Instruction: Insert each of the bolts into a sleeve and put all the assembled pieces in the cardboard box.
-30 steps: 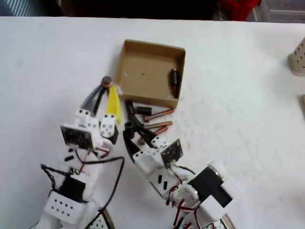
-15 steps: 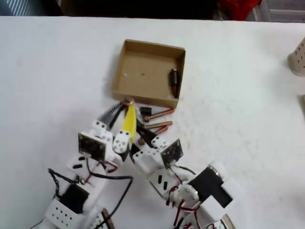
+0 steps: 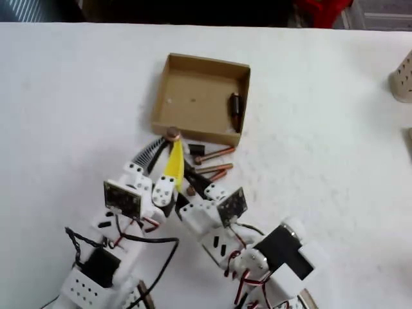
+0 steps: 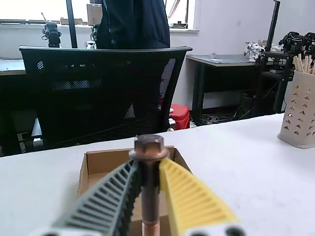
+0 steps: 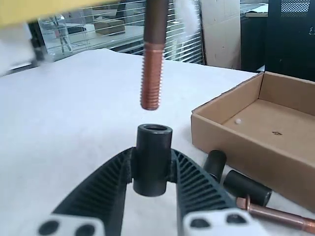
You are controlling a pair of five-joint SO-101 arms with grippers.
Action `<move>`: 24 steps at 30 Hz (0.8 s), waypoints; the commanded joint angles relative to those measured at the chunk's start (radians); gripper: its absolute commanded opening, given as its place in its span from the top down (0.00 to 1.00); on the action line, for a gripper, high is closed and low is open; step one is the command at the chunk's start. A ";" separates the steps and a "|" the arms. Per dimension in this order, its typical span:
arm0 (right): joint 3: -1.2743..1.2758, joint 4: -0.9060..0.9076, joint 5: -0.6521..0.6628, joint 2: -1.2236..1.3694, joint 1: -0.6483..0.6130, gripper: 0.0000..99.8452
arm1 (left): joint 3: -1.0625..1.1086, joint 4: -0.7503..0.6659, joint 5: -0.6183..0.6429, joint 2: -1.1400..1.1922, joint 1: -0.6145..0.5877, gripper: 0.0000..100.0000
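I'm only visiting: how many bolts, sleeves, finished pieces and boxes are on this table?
Bolts: 4, one held, three loose
Sleeves: 3, one held, two loose
Assembled piece: 1, in the box
Box: 1
Total: 9

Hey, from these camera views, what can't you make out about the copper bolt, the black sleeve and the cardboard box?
Copper hex-head bolt: in the left wrist view the frame edge cuts off its threaded tip; in the right wrist view, its head.
Black cylindrical sleeve: in the high view, mostly hidden under the yellow finger of the left gripper.
Dark piece in the brown cardboard box: high view, too small to tell bolt from sleeve.
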 commanded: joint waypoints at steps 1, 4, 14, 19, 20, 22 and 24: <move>0.008 -0.001 -0.003 -0.004 0.001 0.98 | -0.064 0.058 0.117 -0.021 0.008 0.98; 0.008 -0.002 -0.003 -0.008 0.001 0.98 | -0.068 0.063 0.167 -0.019 0.001 0.98; 0.008 -0.050 -0.003 -0.002 0.004 0.98 | -0.052 0.060 0.172 -0.019 0.001 0.98; 0.008 -0.051 -0.003 -0.004 0.004 0.98 | -0.049 0.012 0.175 -0.016 0.001 0.98; 0.008 -0.051 -0.003 -0.007 0.004 0.98 | -0.049 0.012 0.175 -0.016 0.001 0.98; 0.008 -0.051 -0.003 -0.008 0.004 0.98 | -0.049 0.017 0.175 -0.016 0.001 0.98; 0.008 -0.065 -0.003 -0.008 0.004 0.98 | -0.049 0.014 0.176 -0.016 0.001 0.98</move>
